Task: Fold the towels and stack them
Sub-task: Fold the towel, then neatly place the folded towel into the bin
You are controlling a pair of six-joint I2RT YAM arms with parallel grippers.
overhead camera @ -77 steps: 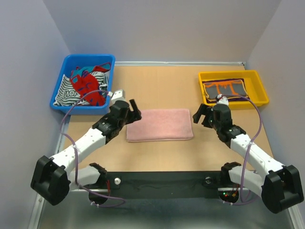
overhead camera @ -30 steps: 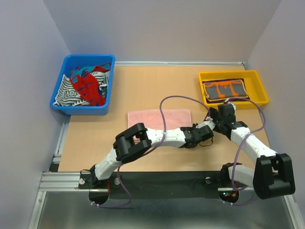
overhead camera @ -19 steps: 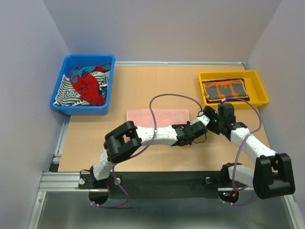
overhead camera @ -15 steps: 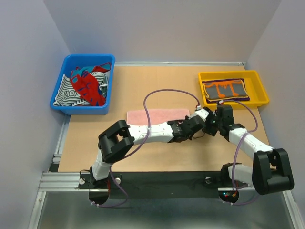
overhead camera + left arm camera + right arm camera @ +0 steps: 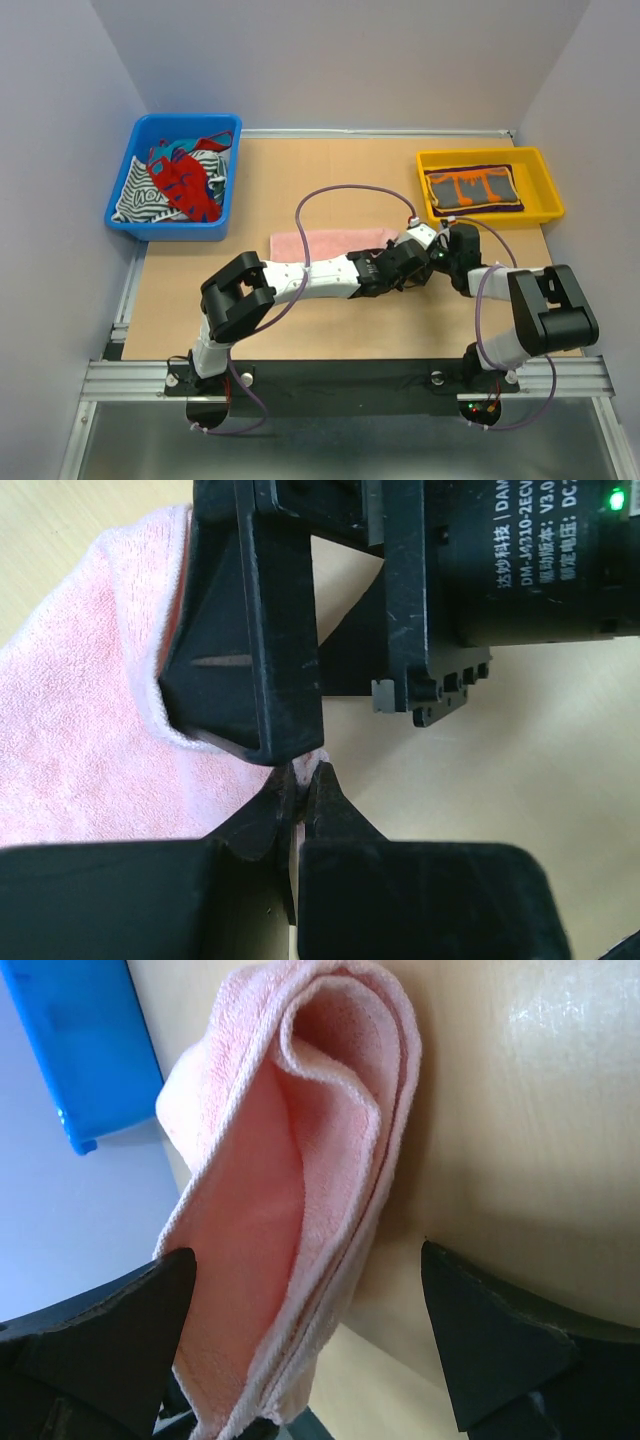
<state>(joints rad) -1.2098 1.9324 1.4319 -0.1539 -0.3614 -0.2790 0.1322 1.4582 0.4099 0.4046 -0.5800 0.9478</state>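
Observation:
The pale pink towel point(image 5: 325, 242) lies mid-table, and my left arm hides its near edge. My left gripper point(image 5: 410, 260) reaches across to the towel's right end and is shut on a corner of it point(image 5: 300, 773). My right gripper point(image 5: 438, 257) is open just right of that end. The lifted, folded pink edge point(image 5: 300, 1160) stands between its spread fingers point(image 5: 105, 1335). One right finger point(image 5: 250, 650) shows close in the left wrist view. The grey-and-orange towel point(image 5: 472, 188) lies folded in the yellow tray point(image 5: 548, 185), with a dark purple edge point(image 5: 497, 168) showing under it.
A blue bin point(image 5: 125, 190) at the back left holds a striped cloth point(image 5: 140, 195) and a red one point(image 5: 185, 180). The two wrists sit almost against each other at the towel's right end. A purple cable point(image 5: 350, 195) arcs over the towel.
My left arm has reached across the towel and its jaws have shut on the right corner. The visible pink strip has narrowed. My right gripper has moved in towards that end.

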